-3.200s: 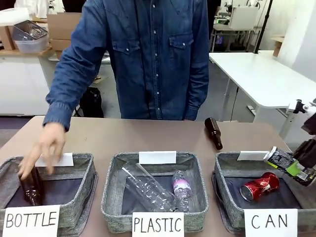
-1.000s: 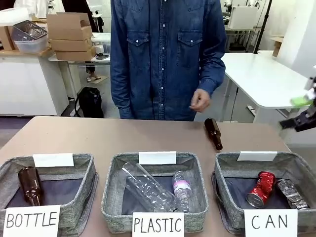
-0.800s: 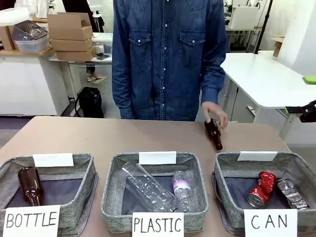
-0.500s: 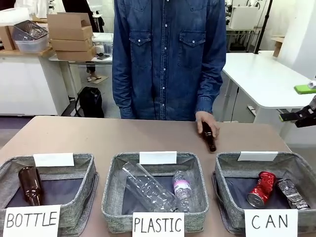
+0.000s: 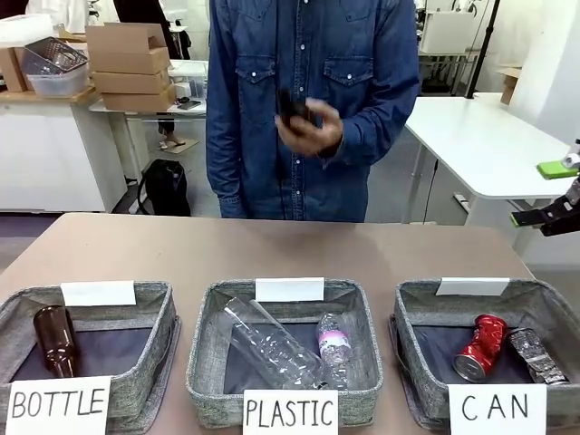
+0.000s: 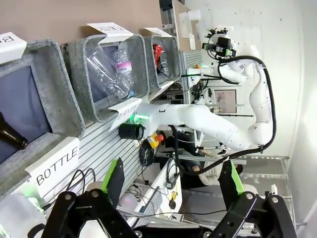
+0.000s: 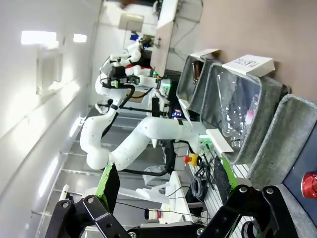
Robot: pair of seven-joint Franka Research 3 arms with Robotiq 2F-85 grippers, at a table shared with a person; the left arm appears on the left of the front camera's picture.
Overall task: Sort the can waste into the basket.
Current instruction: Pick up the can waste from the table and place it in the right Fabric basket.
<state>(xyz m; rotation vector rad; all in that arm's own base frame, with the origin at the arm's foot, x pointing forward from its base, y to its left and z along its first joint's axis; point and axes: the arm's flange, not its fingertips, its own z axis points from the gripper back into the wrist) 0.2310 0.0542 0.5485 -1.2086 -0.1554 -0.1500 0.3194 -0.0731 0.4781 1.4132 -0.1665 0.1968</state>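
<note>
1. Front view gives me the main fact: both cans lie inside the basket signed "CAN", at my right end of the row. The red can lies tilted, its open end toward me, and the silver can lies just beside it on the outer side, touching or nearly so.
2. Each can's long axis runs slantwise across the dark floor, near ends spread a little apart. Neither stands upright.
3. My right gripper sits at the picture's right edge, up and beyond the far rim of that basket, so the cans lie below it and back toward me. Its jaws are spread wide with nothing between them, as the right wrist view confirms, where the fingers stand apart around open air and a sliver of red can peeks in at the lower right.
4. My left gripper is likewise wide and empty; from the left wrist view it hangs off the near side by the "BOTTLE" basket, well apart from the cans.
5. So the right arm is clearly the nearer one, though I judge the sorting done, with no can left on the table.
6. Farther out, the person's hand holds a brown bottle at chest height, well above the table.
</note>
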